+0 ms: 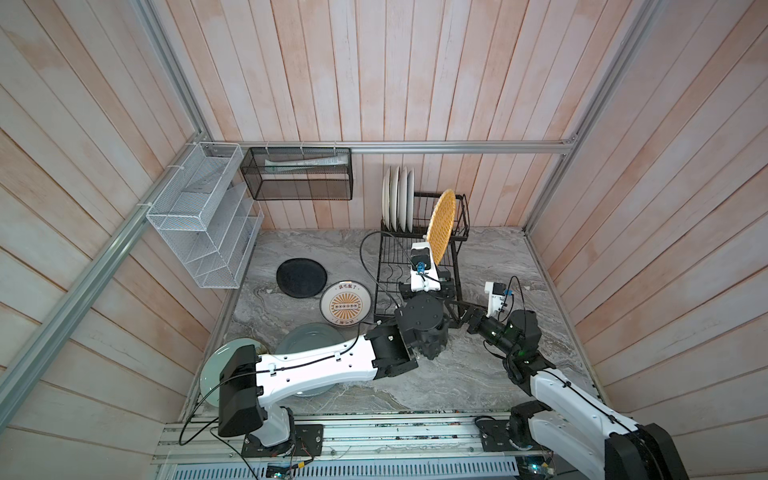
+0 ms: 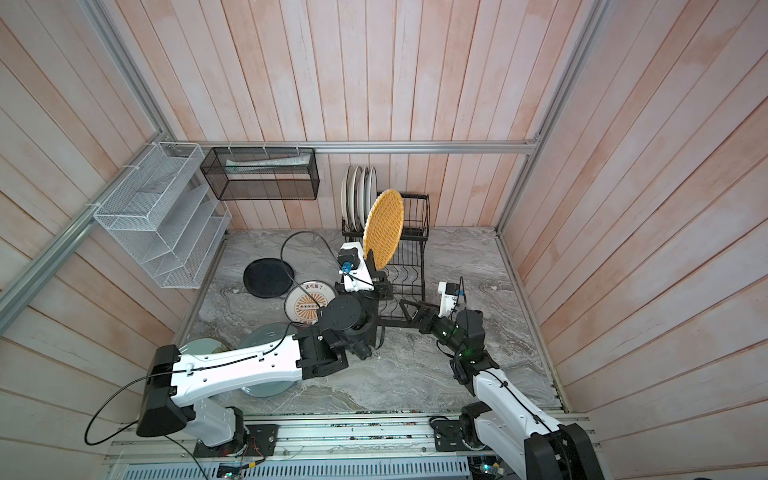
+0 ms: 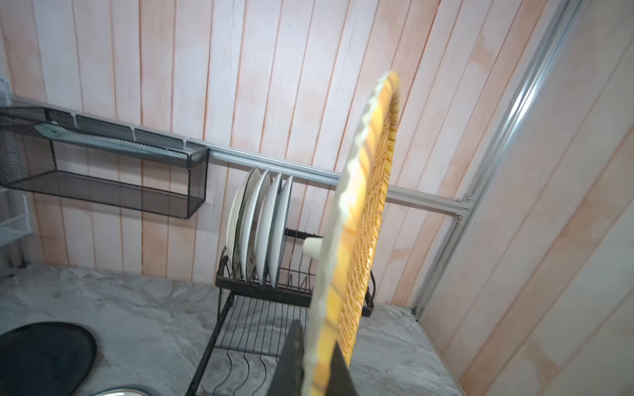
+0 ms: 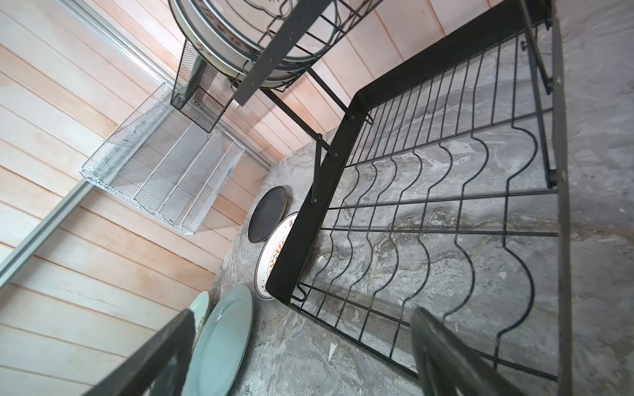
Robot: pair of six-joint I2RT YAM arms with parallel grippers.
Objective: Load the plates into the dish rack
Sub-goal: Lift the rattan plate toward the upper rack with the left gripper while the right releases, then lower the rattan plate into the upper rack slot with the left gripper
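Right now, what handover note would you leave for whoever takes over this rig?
Left gripper: shut on yellow plate, held upright at the rack.
Right gripper: open, empty, by the rack's lower tier.
Done: four white plates stand in the upper tier.
To do: slot the yellow plate, then the black plate, sunburst plate, grey-blue plate and green plate from the table.

Dish rack (image 3: 260, 291) upper tier: white plates (image 3: 260, 223) block left slots, right slots free; woven plate (image 3: 360, 223) before them; lower base (image 4: 305, 219) bare.
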